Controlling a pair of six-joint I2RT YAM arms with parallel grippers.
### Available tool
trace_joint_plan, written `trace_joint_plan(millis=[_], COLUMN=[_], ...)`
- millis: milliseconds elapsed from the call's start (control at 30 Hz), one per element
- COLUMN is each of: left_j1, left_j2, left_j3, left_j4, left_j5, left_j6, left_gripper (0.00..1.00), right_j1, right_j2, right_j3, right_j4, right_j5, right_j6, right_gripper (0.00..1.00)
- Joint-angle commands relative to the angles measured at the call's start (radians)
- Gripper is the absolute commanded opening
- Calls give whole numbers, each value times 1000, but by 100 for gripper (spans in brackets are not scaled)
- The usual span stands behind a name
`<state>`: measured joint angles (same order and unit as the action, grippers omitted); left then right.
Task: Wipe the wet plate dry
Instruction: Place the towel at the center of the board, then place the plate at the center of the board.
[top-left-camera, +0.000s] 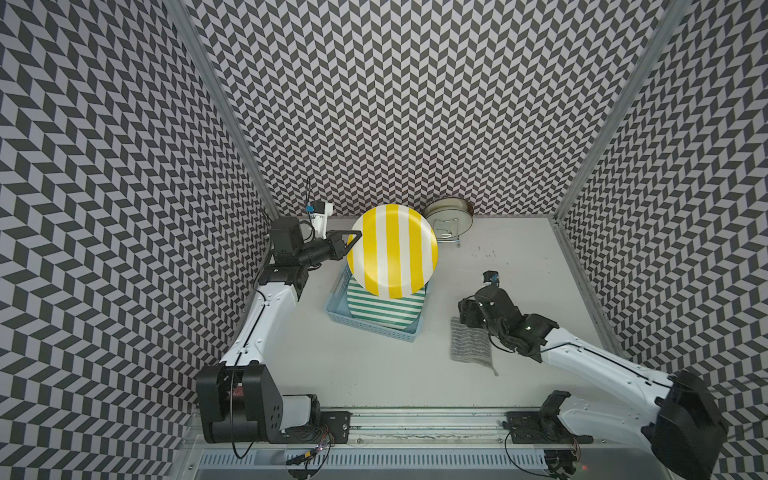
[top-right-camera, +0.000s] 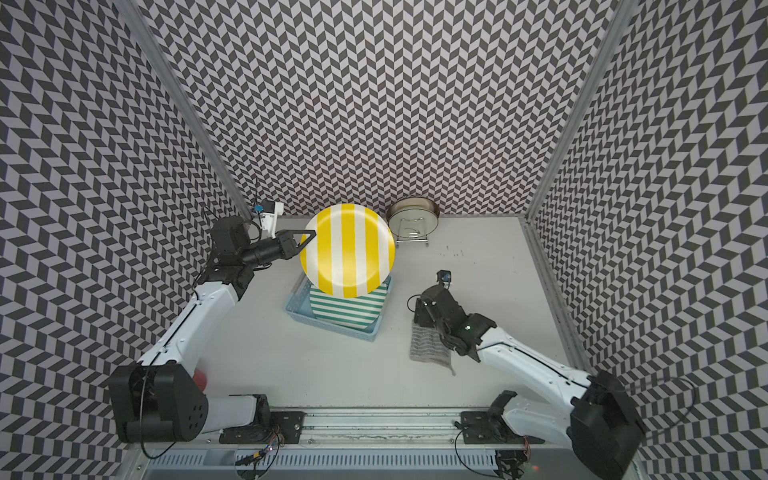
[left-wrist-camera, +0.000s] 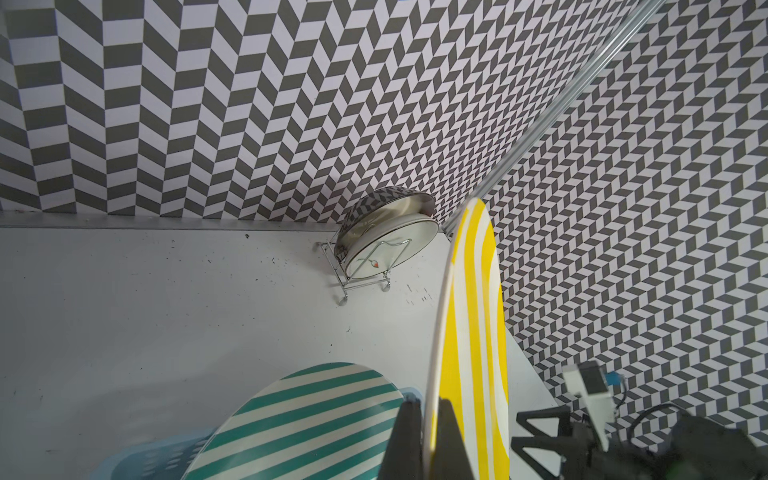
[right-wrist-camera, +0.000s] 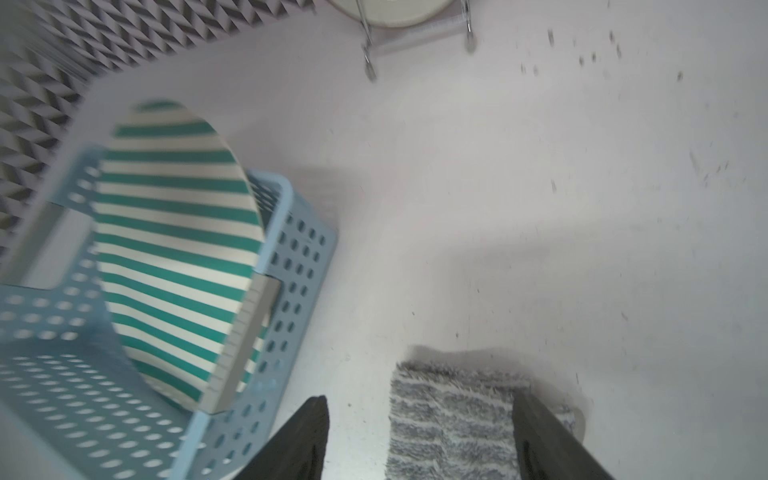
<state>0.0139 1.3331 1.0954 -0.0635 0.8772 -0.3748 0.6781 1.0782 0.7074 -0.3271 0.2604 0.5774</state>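
A yellow-and-white striped plate stands on edge in the air above the blue basket, its face turned toward the top views. My left gripper is shut on the plate's left rim, which sits pinched between both fingers. A grey striped cloth lies flat on the table at the right. My right gripper hovers open over the cloth's far end. One of its fingers is at the cloth's edge and the other is over bare table.
A green-and-white striped plate leans in the light blue perforated basket under the held plate. A wire rack with a metal-rimmed dish stands by the back wall. Patterned walls close in three sides.
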Motion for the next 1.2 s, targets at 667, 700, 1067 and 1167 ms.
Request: trace_joint_plan(millis=[667,700,1067,1167], left_j1=[-41,-48,-84,-80], left_j2=[-69,-69,-62,-63], left_j3=[76,75,115,149], left_j4=[-175,-176,-211,-259], left_j5=[468,466,392,317], left_j6=[238,239,271,313], left_gripper=[0,0,19,66], right_j1=[-219,-218,-230,-276], right_j2=[-105,-92,-40,-61], right_j3=[-25,-21,-11,-13], right_j4=[569,576,620,616], right_j5=[-1012,-1030,-838,-777], right_j6=[-8,-6,65,106], right_gripper=[65,63,0,0])
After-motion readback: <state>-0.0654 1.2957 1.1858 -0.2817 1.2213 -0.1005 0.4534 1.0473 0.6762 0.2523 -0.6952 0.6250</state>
